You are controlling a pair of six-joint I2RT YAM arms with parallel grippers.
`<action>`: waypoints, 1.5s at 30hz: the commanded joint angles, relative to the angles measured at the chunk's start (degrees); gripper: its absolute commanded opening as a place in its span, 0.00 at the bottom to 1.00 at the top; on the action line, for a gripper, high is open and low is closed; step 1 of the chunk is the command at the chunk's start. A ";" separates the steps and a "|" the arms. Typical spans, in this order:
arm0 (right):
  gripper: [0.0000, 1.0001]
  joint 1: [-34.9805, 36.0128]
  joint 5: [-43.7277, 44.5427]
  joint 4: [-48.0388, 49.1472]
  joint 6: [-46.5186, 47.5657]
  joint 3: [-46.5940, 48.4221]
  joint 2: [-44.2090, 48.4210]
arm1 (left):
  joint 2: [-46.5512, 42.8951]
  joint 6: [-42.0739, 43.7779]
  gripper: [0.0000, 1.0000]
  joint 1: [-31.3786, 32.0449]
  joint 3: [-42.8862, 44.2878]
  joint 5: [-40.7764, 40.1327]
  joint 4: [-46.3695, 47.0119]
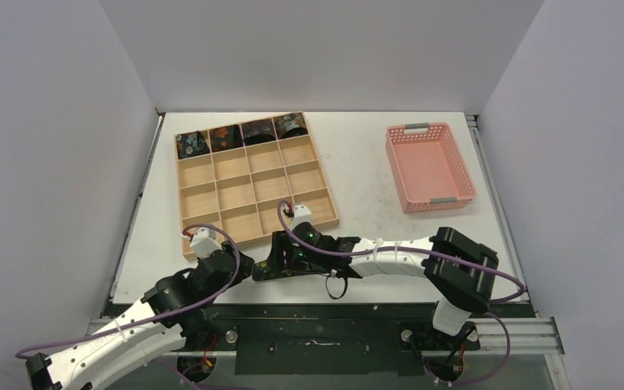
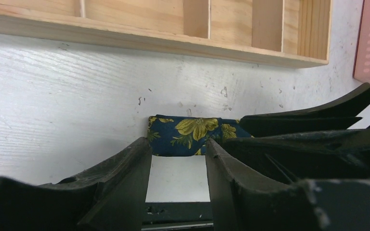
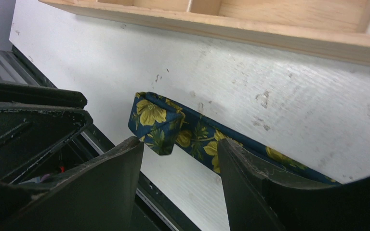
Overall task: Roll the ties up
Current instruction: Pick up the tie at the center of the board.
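I see my left gripper (image 2: 178,143) and right gripper (image 3: 179,142) both parted, close to the folded end of the navy, yellow-flowered fabric tie (image 3: 156,122), apparently not touching it.

light: bright, even | shadows: soft | focus: near foreground slightly blurred
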State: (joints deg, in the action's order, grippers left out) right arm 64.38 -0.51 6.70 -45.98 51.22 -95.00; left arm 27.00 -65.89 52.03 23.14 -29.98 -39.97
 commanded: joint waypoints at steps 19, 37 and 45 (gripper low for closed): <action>0.29 0.87 2.99 -0.60 2.05 0.51 -5.05 | -1.39 -0.94 0.46 -0.43 -6.44 0.32 6.66; 0.25 1.08 4.27 -1.17 2.81 0.03 -5.95 | -6.70 2.94 0.05 -0.77 -10.95 10.49 25.94; 0.23 1.53 4.47 -1.07 2.56 -0.63 -6.03 | 0.83 -1.47 0.00 -1.62 -17.52 12.98 33.41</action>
State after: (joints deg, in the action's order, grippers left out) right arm 65.30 2.26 4.67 -44.10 51.24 -100.29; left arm 26.15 -64.97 51.16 7.03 -19.09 -13.02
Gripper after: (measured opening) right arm 0.240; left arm 0.007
